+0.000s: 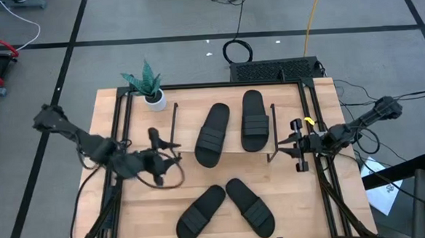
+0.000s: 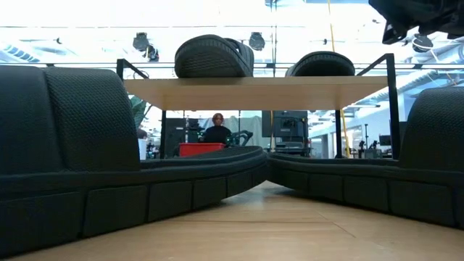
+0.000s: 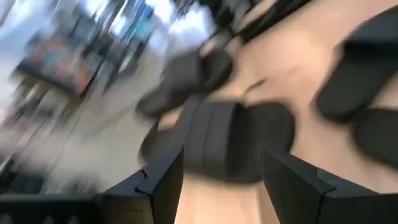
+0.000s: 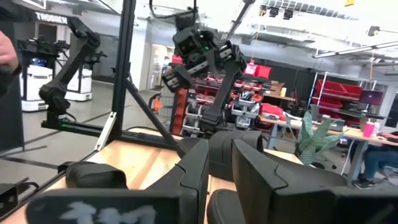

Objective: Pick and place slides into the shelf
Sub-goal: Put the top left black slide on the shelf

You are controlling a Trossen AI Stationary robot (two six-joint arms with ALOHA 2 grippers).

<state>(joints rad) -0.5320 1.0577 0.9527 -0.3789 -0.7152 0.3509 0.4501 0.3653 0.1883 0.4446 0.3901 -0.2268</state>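
Observation:
The shelf [image 1: 233, 148] stands mid-table, and its light top board [image 2: 268, 88] carries two black slides [image 1: 213, 134] [image 1: 253, 120] lying sole down. Two more slides [image 1: 201, 213] [image 1: 250, 207] lie flat on the table by the near edge. In the low view they fill the foreground [image 2: 87, 167] [image 2: 391, 174]. My left gripper [image 1: 171, 144] is open, just left of the shelf's left frame and short of the nearest slide. The blurred left wrist view shows a slide [image 3: 230, 140] ahead of the fingers. My right gripper [image 1: 281, 146] is slightly open and hovers at the shelf's right frame.
A small potted plant [image 1: 150, 87] stands at the table's far left corner. Black frame rails run along the table's left and right sides [image 1: 116, 160] [image 1: 324, 164]. A person [image 2: 217, 127] sits in the room beyond the far edge. Bare wood lies between the shelf and the near slides.

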